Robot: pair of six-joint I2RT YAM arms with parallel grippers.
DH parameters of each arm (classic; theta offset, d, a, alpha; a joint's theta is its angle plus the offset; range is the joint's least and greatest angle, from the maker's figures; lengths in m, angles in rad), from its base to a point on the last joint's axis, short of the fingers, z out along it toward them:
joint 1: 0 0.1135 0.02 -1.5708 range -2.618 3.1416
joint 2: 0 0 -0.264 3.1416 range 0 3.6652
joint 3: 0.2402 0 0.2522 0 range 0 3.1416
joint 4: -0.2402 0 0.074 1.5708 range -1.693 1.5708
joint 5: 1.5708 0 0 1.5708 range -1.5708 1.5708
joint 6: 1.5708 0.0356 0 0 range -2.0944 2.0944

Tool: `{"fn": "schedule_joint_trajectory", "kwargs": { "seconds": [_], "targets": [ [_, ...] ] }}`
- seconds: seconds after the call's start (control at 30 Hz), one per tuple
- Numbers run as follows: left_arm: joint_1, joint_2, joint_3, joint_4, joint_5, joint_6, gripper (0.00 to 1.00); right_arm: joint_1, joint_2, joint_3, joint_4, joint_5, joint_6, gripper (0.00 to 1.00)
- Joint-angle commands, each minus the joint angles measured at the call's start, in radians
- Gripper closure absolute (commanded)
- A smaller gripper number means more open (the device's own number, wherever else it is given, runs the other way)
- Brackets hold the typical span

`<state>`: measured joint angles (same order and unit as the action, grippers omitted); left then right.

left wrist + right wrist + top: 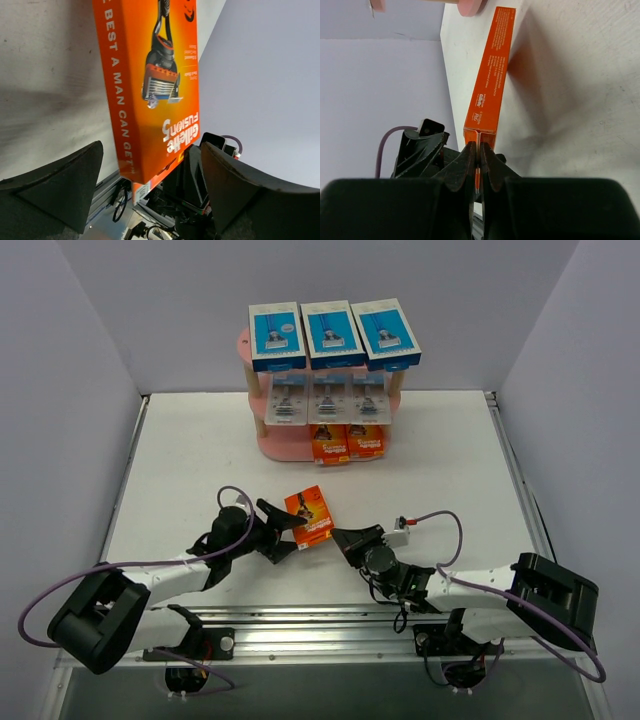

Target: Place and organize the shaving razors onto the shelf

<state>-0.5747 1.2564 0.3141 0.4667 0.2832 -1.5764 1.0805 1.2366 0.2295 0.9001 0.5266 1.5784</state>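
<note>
An orange razor card [309, 515] is held up on edge just above the table between the two arms. My right gripper [340, 537] is shut on the thin flap at the card's near end [478, 150]; the card [490, 85] stretches away from the jaws. My left gripper [293, 532] is open, with the card [150, 85] between its fingers [60, 185] and a gap on each side. The pink shelf [285, 445] at the back holds three blue boxes [333, 333] on top, three grey blister packs [327, 398] in the middle and two orange cards [348, 442] on the bottom.
White walls close in the table on the left, right and back. A metal rail [320, 625] with both arm bases runs along the near edge. Purple cables [440, 520] loop off each wrist.
</note>
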Motion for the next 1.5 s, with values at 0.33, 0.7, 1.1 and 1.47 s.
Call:
{"fn": "schedule_joint_trajectory", "kwargs": {
  "seconds": [0.33, 0.7, 1.1, 1.47],
  "targets": [
    [-0.010, -0.041, 0.017, 0.066, -0.076, -0.014, 0.33, 0.027, 0.027, -0.009, 0.082, 0.033, 0.012, 1.00],
    [-0.010, -0.067, -0.007, 0.081, -0.098, -0.025, 0.54, 0.030, 0.093, -0.005, 0.141, 0.004, 0.015, 1.00],
    [-0.001, -0.098, -0.021, 0.049, -0.118, -0.004, 0.63, 0.036, 0.086, -0.015, 0.131, -0.005, -0.001, 1.00],
    [0.032, -0.156, -0.049, -0.022, -0.116, 0.065, 0.64, 0.036, -0.046, -0.021, -0.024, 0.030, -0.015, 0.60]
  ]
}}
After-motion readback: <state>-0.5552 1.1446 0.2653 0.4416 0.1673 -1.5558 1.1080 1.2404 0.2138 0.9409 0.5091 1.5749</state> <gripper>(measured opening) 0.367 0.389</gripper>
